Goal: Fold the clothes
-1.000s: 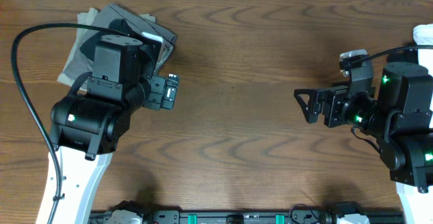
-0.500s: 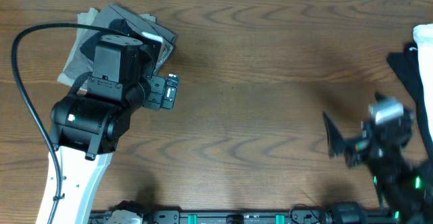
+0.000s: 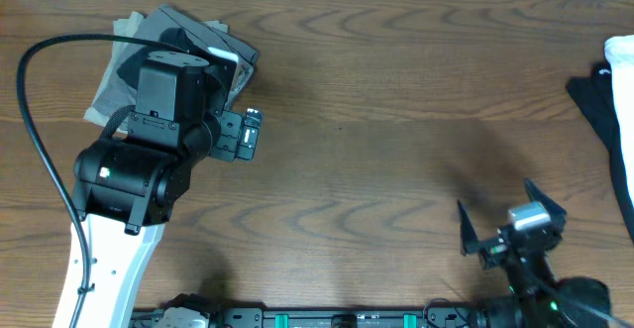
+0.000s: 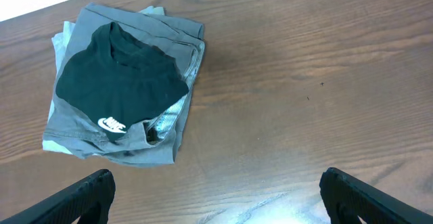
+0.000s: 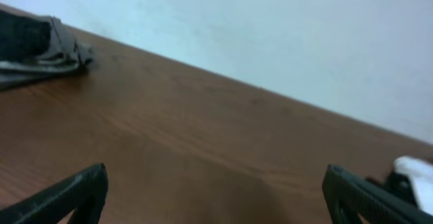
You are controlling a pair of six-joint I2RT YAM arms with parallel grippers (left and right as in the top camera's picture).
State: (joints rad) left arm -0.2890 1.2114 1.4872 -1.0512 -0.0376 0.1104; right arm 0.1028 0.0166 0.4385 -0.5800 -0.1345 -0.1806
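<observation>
A black T-shirt [image 4: 118, 82] with a small white logo lies folded on top of a grey folded garment [image 4: 169, 45] at the far left of the table. In the overhead view the stack [image 3: 124, 41] is partly hidden under my left arm. My left gripper [image 3: 248, 133] is open and empty, just right of the stack; its fingers [image 4: 216, 197] frame bare wood. Another black cloth [image 3: 597, 100] lies at the right edge beside a white cloth [image 3: 622, 55]. My right gripper [image 3: 500, 221] is open and empty near the front edge, as the right wrist view [image 5: 216, 197] also shows.
The brown wooden table [image 3: 376, 90] stretches between the two piles. The left arm's black cable [image 3: 40, 150] loops over the left side. In the right wrist view the stack [image 5: 40, 48] is far left and the white cloth [image 5: 414, 170] far right.
My right arm has pulled back from the right middle to the front edge, uncovering the black cloth at the right edge. My left arm has not moved.
</observation>
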